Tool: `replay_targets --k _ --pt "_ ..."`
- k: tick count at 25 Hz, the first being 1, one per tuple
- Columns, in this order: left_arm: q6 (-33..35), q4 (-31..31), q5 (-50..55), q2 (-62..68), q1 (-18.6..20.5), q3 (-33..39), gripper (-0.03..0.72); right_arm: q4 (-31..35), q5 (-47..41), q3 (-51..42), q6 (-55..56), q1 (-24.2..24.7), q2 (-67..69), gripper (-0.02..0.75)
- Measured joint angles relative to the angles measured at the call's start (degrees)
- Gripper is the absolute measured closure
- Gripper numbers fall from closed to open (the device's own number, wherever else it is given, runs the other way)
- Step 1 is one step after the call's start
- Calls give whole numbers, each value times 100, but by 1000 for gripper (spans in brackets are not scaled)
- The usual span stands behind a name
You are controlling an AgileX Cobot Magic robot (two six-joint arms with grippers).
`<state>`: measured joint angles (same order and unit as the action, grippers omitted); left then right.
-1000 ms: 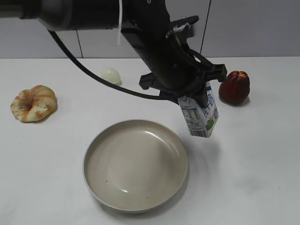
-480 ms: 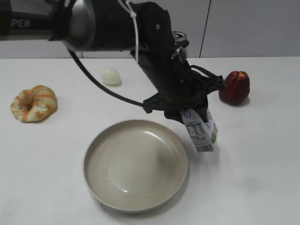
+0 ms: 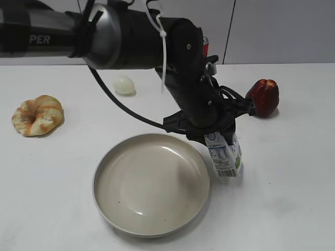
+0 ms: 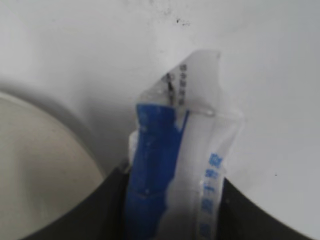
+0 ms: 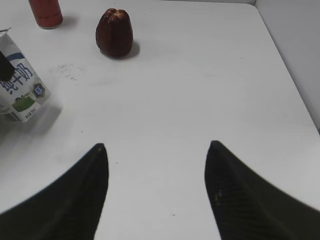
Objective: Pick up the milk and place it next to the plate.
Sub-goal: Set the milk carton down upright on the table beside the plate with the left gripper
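The milk (image 3: 226, 155), a small white carton with blue print and a green patch, stands tilted at the table just right of the plate (image 3: 152, 183), a wide beige dish. My left gripper (image 3: 220, 133) is shut on the carton's top. The left wrist view shows the blue gabled top of the milk (image 4: 172, 165) pinched between both dark fingers, with the plate's rim (image 4: 75, 125) at the left. My right gripper (image 5: 156, 147) is open and empty over bare table; the milk (image 5: 20, 85) shows at its far left.
A bagel (image 3: 37, 115) lies at the left, a pale egg-like ball (image 3: 124, 84) behind the plate, a dark red apple (image 3: 263, 97) at the right. A red can (image 5: 46, 12) stands at the back, mostly hidden behind the arm in the exterior view.
My left gripper has carried the milk down and slightly toward the front, from hanging in the air to the table surface beside the plate's right rim.
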<state>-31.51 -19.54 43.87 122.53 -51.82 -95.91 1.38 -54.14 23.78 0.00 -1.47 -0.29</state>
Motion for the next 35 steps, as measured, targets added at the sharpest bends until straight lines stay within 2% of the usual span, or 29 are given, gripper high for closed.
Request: replay_targets --k 6,18,29,35 --pt "-251 415 -5 18 -128 0 394 0 0 0 0 0 0 274" --pt "-405 512 -49 144 -174 0 380 0 0 0 0 0 0 274" --pt "-405 491 -160 152 -189 -5 271 0 0 0 0 0 0 274" --pt "-410 345 -180 135 -189 -5 106 0 0 0 0 0 0 274"
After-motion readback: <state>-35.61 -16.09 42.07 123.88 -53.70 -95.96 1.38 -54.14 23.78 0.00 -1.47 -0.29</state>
